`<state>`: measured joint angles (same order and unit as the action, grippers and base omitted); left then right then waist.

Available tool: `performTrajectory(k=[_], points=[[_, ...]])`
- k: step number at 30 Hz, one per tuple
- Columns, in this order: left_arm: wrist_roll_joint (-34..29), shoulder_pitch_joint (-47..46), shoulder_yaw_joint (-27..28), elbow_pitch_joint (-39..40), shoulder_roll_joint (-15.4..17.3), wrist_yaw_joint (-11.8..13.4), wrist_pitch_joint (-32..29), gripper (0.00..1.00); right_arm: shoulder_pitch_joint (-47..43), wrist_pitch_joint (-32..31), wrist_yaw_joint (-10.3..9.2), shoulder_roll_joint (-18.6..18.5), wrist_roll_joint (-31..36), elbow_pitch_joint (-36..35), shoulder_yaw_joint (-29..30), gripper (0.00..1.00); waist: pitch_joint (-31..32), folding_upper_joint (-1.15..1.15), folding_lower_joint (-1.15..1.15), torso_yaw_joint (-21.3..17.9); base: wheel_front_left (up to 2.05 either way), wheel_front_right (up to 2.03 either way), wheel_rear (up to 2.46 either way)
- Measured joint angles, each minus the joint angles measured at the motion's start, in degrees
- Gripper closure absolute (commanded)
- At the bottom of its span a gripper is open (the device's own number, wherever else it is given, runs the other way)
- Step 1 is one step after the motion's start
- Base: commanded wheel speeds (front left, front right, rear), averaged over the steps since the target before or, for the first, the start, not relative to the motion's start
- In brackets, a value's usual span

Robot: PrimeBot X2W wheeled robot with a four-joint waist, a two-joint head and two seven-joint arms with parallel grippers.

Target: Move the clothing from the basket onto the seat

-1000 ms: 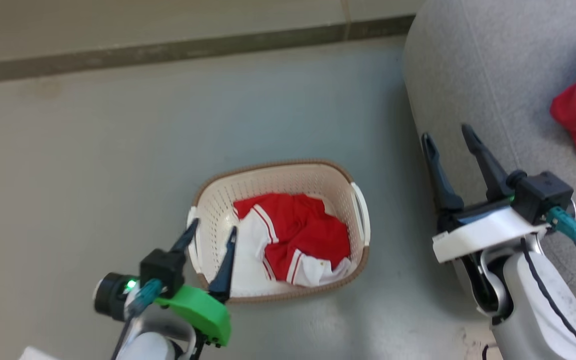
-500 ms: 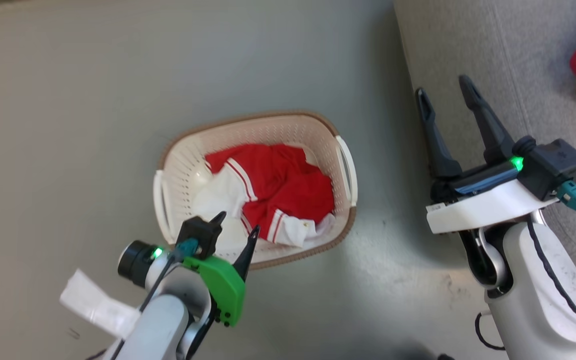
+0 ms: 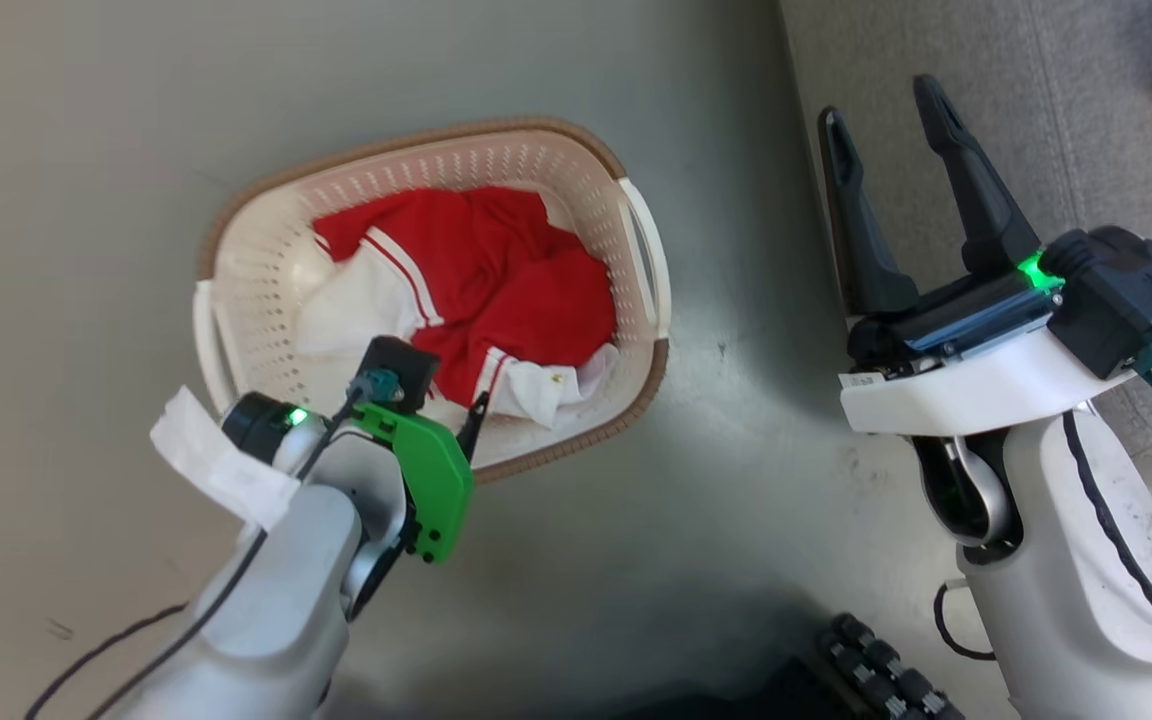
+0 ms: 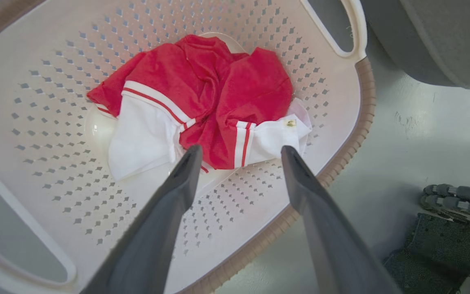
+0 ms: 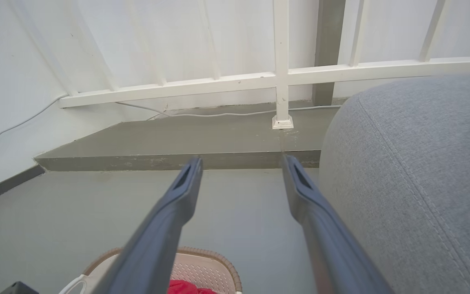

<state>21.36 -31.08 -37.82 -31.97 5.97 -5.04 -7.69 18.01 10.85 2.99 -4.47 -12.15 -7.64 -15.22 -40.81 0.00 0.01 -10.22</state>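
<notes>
Presently my left hand [image 4: 240,150], spread empty, poised over clothing [image 4: 235,90] in basket [image 4: 55,102] for pickup; right hand [image 3: 877,100] spread, idle.

You see the clothing [image 3: 496,290], a crumpled red garment with white panels and striped trim, heaped inside the basket [image 3: 256,290]. The basket is a cream perforated tub with a brown rim, upright on the floor. The seat [image 3: 1086,110], grey and upholstered, stands near it.

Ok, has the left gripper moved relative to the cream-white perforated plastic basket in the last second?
Yes. The left gripper went from the left handle of the basket inward, tilting down toward the red-and-white clothing.
</notes>
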Motion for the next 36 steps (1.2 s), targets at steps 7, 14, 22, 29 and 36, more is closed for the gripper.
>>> performTrajectory(k=[7, 14, 22, 29, 36], points=[[0.13, -5.34, 1.26, -3.72, 0.05, -0.36, -1.42, 0.0, 1.84, 1.15, 0.01, 0.68, -0.77, -1.07, -0.71, 0.0, -5.68, 0.0, 0.0, -2.24, 0.0, 0.0, 0.0], [0.41, -9.3, 3.02, -7.36, 1.1, -0.57, -1.38, 0.0, 2.97, 1.96, 0.02, 1.0, -1.88, -0.57, -2.33, 0.0, -10.48, 0.0, 0.0, -4.9, 0.0, 0.0, 0.0], [2.43, -12.89, 4.47, -11.46, 1.14, -1.01, -0.77, 0.0, 4.13, 2.98, 0.0, 1.22, -2.57, 0.74, -3.16, 0.0, -13.96, 0.0, 0.0, -8.87, 0.0, 0.0, 0.0], [3.22, -13.16, 4.7, -15.78, 0.76, -1.08, -1.77, 0.0, 4.14, 3.42, 0.0, 1.27, -2.68, 1.58, -3.55, 0.0, -15.0, 0.0, 0.0, -10.25, 0.0, 0.0, 0.0], [3.65, -15.32, 4.8, -18.12, 0.34, -1.1, -1.59, 1.0, 5.34, 3.48, -0.01, 1.37, -3.13, 2.26, -3.74, 0.0, -15.19, 0.0, 0.0, -10.56, 0.0, 0.0, 0.0]])
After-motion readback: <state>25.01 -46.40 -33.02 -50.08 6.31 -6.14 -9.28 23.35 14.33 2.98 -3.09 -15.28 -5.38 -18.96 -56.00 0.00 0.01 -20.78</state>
